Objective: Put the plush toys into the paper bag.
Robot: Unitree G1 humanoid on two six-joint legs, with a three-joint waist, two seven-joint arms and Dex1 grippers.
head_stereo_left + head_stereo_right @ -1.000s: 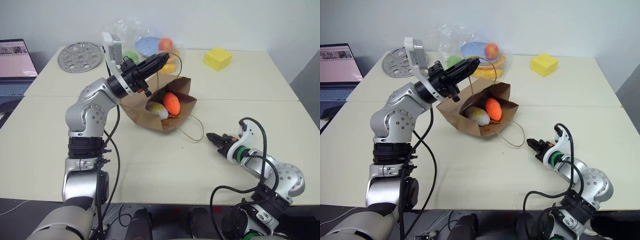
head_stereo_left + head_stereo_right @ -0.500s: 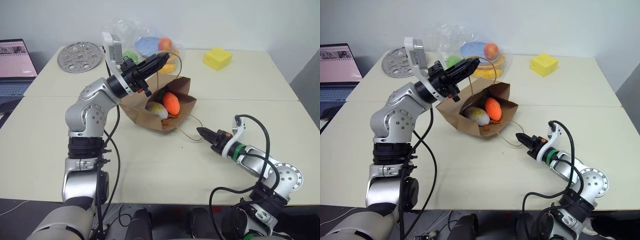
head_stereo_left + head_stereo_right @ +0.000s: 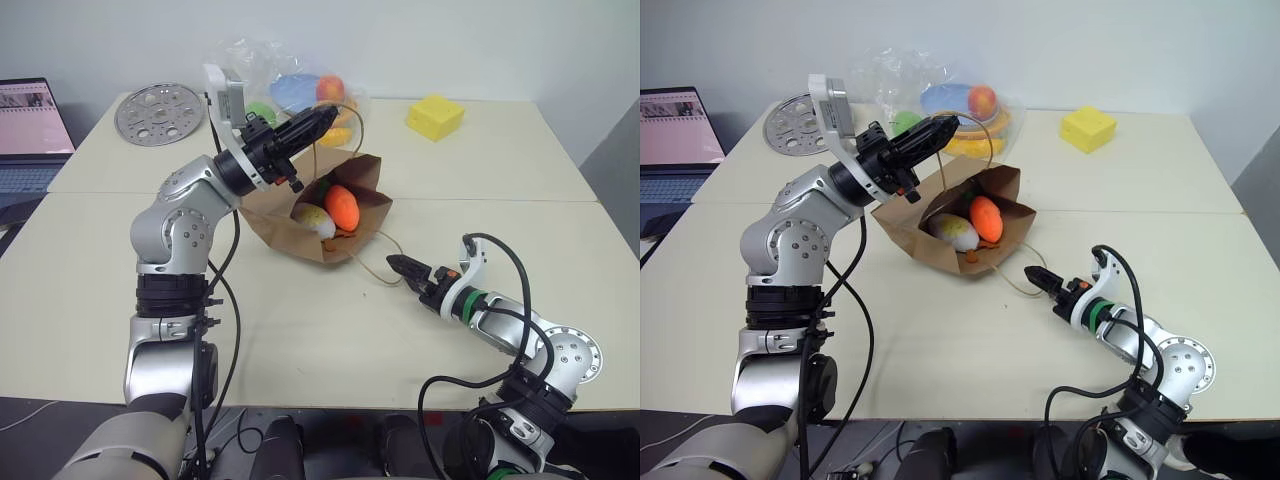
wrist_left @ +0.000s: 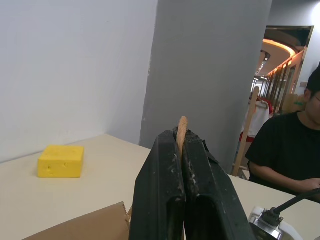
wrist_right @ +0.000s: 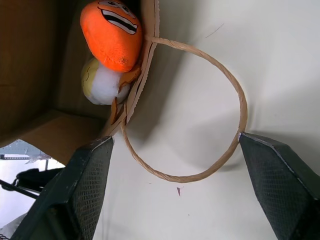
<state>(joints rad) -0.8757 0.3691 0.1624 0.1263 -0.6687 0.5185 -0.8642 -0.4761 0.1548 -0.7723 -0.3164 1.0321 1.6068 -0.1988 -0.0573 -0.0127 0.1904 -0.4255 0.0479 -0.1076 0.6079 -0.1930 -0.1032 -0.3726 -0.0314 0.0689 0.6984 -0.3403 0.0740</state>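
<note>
Here, cream table; left jaws pinch the paper bag handle, right jaws open.

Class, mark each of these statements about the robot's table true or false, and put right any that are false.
1. Both plush toys lie inside the paper bag. True: the carrot and the egg are in it.
2. The left gripper is pinching a bag handle. True.
3. The right gripper is clamped on the lower handle. False: it is open, with the loop lying between its fingers.
4. The yellow sponge is in the bag. False: it sits on the table behind it.
</note>
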